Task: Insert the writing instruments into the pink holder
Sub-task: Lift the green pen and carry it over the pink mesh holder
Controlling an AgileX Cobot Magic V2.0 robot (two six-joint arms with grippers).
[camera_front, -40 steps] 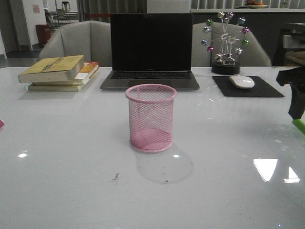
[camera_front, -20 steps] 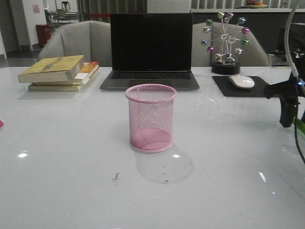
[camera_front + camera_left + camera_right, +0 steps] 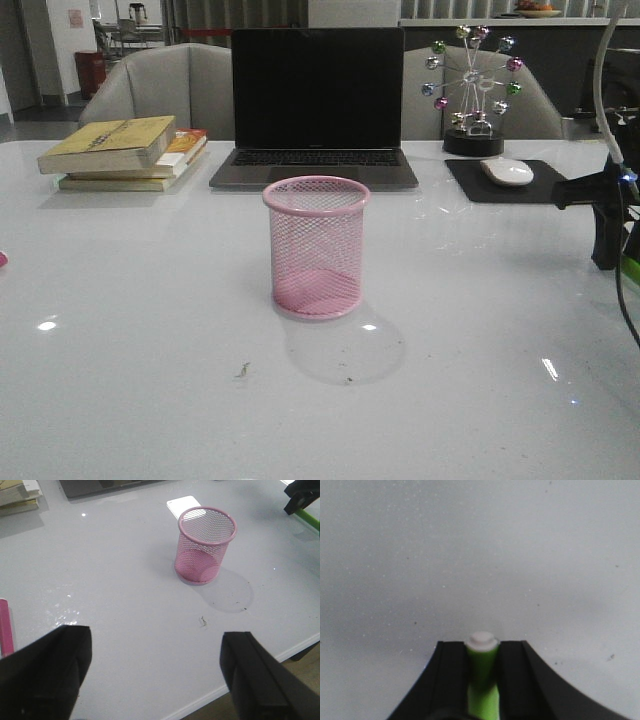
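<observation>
The right gripper [image 3: 482, 680] stands at the table's 3 o'clock edge in the front view, its black fingers [image 3: 449, 680] pressed against both sides of the lime green plastic marker pen with a white end [image 3: 482, 667]; judged as clamped on the pen. The left gripper [image 3: 155, 675] hangs over the near left part of the table with its jaws spread wide and nothing between them.

Layout, largest first:
- The glossy white table [image 3: 150, 380] carries every item.
- The black open laptop [image 3: 318, 100] sits at 12 o'clock from the cup.
- The round pink wire-mesh pen cup [image 3: 317, 247] stands upright at table centre, apparently empty, well apart from both grippers.
- The magenta pink marker pen [image 3: 5, 632] lies flat at the 9 o'clock edge, near the left gripper.

Step in hand: securing the green pen before transfer.

Recommended procedure:
1. Confirm the grip is firm; the pads hold close to the white end, so the long free body may swing.
2. Lift clear of the table before travelling toward 9 o'clock.
3. Bring the pen upright over the cup mouth, lower end centred inside the rolled rim [image 3: 207, 526].
4. Release low; the light mesh cup is likely to tip if struck on its wall
</observation>
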